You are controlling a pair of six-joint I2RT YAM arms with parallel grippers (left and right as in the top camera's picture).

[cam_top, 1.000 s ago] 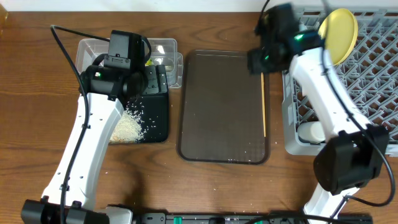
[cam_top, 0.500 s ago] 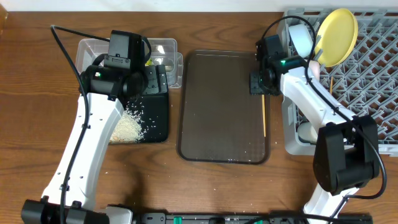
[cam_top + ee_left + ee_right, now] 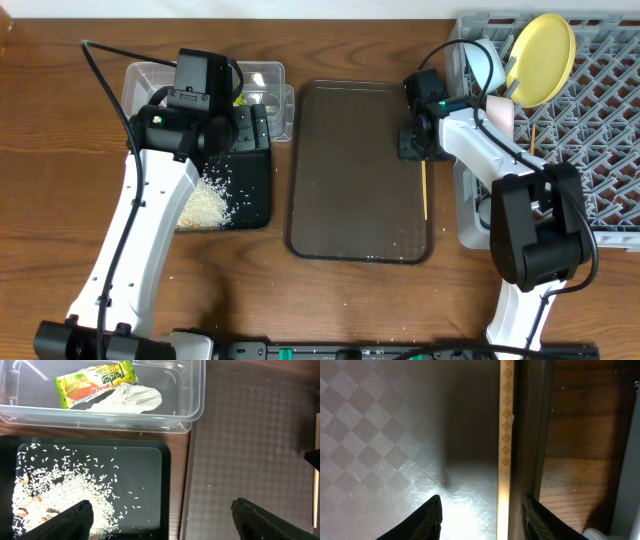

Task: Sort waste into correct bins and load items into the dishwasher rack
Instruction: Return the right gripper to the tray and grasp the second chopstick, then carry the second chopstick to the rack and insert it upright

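My right gripper (image 3: pixel 415 141) is open and low over the right edge of the brown serving tray (image 3: pixel 350 170). In the right wrist view its fingers (image 3: pixel 482 503) straddle a wooden chopstick (image 3: pixel 505 435) lying along the tray rim (image 3: pixel 424 190). My left gripper (image 3: pixel 162 510) is open and empty above the black tray (image 3: pixel 145 470), which holds loose rice (image 3: pixel 55 495). The clear tub (image 3: pixel 195 390) holds the snack wrapper (image 3: pixel 95 382) and crumpled white paper (image 3: pixel 132 399). The grey rack (image 3: pixel 600 120) holds the yellow plate (image 3: pixel 543 45), the light blue bowl (image 3: pixel 485 62) and a second chopstick (image 3: pixel 531 140).
A white bowl or cup (image 3: pixel 492 212) sits in the rack's near left corner, partly hidden by my right arm. A pale cup-like thing (image 3: pixel 500 106) stands beside the blue bowl. A few rice grains lie on the brown tray's front edge (image 3: pixel 400 245).
My right arm has come from above the rack's left edge down to the brown tray's right rim, over the chopstick. The left arm has not moved.
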